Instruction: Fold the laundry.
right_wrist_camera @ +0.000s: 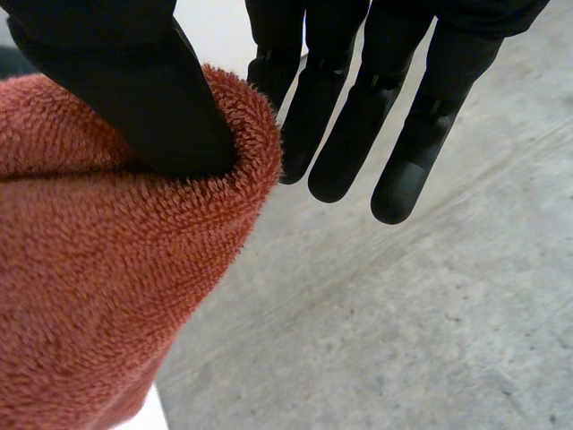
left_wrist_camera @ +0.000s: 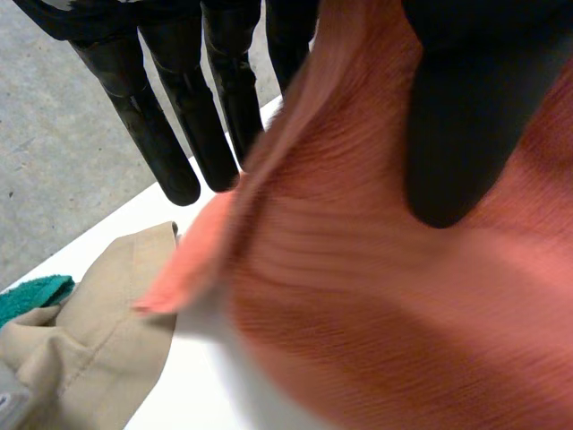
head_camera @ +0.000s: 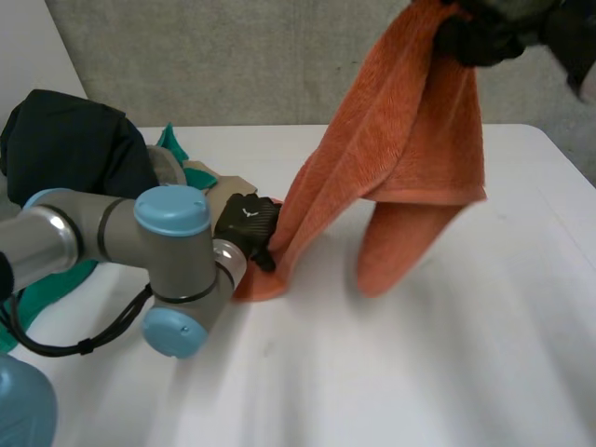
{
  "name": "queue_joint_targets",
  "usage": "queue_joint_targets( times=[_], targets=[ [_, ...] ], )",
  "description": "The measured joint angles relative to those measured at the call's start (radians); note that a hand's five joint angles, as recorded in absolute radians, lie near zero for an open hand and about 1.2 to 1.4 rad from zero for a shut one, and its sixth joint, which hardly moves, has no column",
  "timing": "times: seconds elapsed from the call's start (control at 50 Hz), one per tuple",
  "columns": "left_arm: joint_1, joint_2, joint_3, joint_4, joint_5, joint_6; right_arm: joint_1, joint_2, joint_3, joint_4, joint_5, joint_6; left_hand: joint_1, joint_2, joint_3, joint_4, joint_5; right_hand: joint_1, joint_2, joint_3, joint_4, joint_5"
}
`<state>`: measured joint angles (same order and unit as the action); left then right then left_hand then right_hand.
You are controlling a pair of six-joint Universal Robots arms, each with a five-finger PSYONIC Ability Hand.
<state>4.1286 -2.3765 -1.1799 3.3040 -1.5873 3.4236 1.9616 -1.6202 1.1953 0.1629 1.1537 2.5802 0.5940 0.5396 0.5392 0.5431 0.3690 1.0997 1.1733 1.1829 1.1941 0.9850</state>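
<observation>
Your right hand [head_camera: 484,37] pinches the orange towel [head_camera: 410,140] under its thumb, high at far right. Your left hand [head_camera: 250,223] pinches the low left corner (down at the table [head_camera: 419,372]) - the towel's long axis slants between them.

Right hand [head_camera: 484,37] cut by frame edge; left hand [head_camera: 247,222] fingers partly behind orange towel [head_camera: 400,140]

From here I count 1 towel [head_camera: 410,140], 1 beige cloth [left_wrist_camera: 89,349], 1 green cloth [left_wrist_camera: 31,297], 1 dark garment [head_camera: 70,140] and 1 table [head_camera: 419,372].
</observation>
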Motion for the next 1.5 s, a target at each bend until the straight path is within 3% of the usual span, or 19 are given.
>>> queue_joint_targets(
  times=[0.04,0.06,0.08,0.12,0.22,0.32,0.42,0.52,0.64,0.82,0.94,1.02,1.16,1.28,1.36,1.4,1.44,1.46,1.5],
  targets=[
    [-0.009,-0.024,0.045,-0.008,-0.032,0.019,-0.019,-0.029,-0.005,0.000,-0.009,0.041,0.306,0.328,0.326,0.307,0.297,0.000,0.000,0.000,0.000,0.000],
    [-0.006,-0.022,0.051,-0.007,-0.041,0.026,-0.028,-0.032,-0.003,0.000,-0.012,0.046,0.306,0.328,0.326,0.307,0.297,0.000,0.000,0.000,0.000,0.000],
    [0.002,-0.013,0.059,-0.005,-0.059,0.039,-0.039,-0.032,0.000,0.000,-0.016,0.049,0.513,0.532,0.527,0.531,0.513,0.000,0.000,0.000,0.000,0.000],
    [0.022,0.012,0.069,0.004,-0.093,0.066,-0.074,-0.025,0.013,0.000,-0.027,0.048,0.538,0.634,0.630,0.637,0.596,0.000,0.000,0.000,0.000,0.000],
    [0.066,0.088,0.077,0.044,-0.131,0.113,-0.142,0.026,0.040,-0.002,-0.038,0.008,0.538,0.646,0.647,0.653,0.598,0.000,0.000,0.000,0.001,0.000],
    [0.126,0.230,0.093,0.178,-0.057,0.165,-0.192,0.202,0.019,-0.033,0.018,-0.094,0.538,0.652,0.659,0.655,0.598,0.000,0.000,0.004,0.002,0.000],
    [0.146,0.313,0.123,0.268,0.028,0.173,-0.160,0.341,-0.047,-0.184,0.130,-0.100,0.538,0.655,0.659,0.655,0.598,0.000,0.000,0.004,0.003,0.000],
    [0.148,0.355,0.105,0.282,0.022,0.172,-0.130,0.384,-0.040,-0.377,0.193,-0.055,0.538,0.655,0.659,0.655,0.598,0.000,0.000,0.004,0.004,0.000],
    [0.140,0.387,-0.063,0.243,-0.027,0.170,-0.119,0.365,0.084,-0.474,0.178,-0.020,0.538,0.655,0.659,0.655,0.598,0.000,0.000,0.004,0.004,0.006],
    [0.115,0.339,-0.343,0.227,-0.032,0.196,-0.136,0.389,0.285,-0.333,0.101,-0.114,0.538,0.657,0.659,0.656,0.598,0.000,0.000,0.004,0.004,0.006],
    [0.096,0.362,-0.473,0.163,-0.058,0.223,-0.144,0.395,0.350,-0.207,0.138,-0.206,0.538,0.657,0.659,0.656,0.598,0.000,0.000,0.005,0.004,0.007],
    [0.077,0.499,-0.537,0.087,-0.071,0.209,-0.136,0.328,0.364,-0.149,0.172,-0.210,0.538,0.657,0.659,0.656,0.598,0.000,0.000,0.004,0.004,0.006],
    [0.072,0.616,-0.509,-0.045,-0.056,0.168,-0.127,0.260,0.337,-0.093,0.198,-0.180,0.538,0.657,0.659,0.656,0.598,0.000,0.000,0.004,0.004,0.007],
    [0.106,0.485,-0.368,-0.153,-0.054,0.160,-0.095,0.375,0.242,-0.076,0.226,-0.180,0.538,0.657,0.659,0.656,0.598,0.000,0.000,0.004,0.004,0.007],
    [0.139,0.298,-0.185,-0.227,-0.063,0.161,-0.056,0.543,0.108,-0.096,0.281,-0.188,0.532,0.642,0.648,0.645,0.593,0.000,0.000,0.004,0.004,0.007],
    [0.151,0.196,-0.075,-0.251,-0.066,0.162,-0.034,0.639,0.028,-0.131,0.314,-0.190,0.390,0.441,0.443,0.454,0.454,0.000,0.000,0.004,0.004,0.007],
    [0.156,0.137,-0.006,-0.260,-0.067,0.164,-0.022,0.694,-0.020,-0.164,0.335,-0.191,0.015,0.137,0.144,0.130,0.134,-0.105,-0.145,-0.144,-0.130,-0.114],
    [0.159,0.099,0.045,-0.267,-0.068,0.166,-0.012,0.731,-0.053,-0.192,0.353,-0.190,-0.219,-0.087,-0.060,-0.078,-0.073,-0.341,-0.388,-0.358,-0.361,-0.351],
    [0.160,0.067,0.095,-0.278,-0.070,0.171,-0.003,0.764,-0.081,-0.230,0.375,-0.188,-0.331,-0.187,-0.182,-0.201,-0.190,-0.604,-0.652,-0.614,-0.619,-0.622]
  ],
)
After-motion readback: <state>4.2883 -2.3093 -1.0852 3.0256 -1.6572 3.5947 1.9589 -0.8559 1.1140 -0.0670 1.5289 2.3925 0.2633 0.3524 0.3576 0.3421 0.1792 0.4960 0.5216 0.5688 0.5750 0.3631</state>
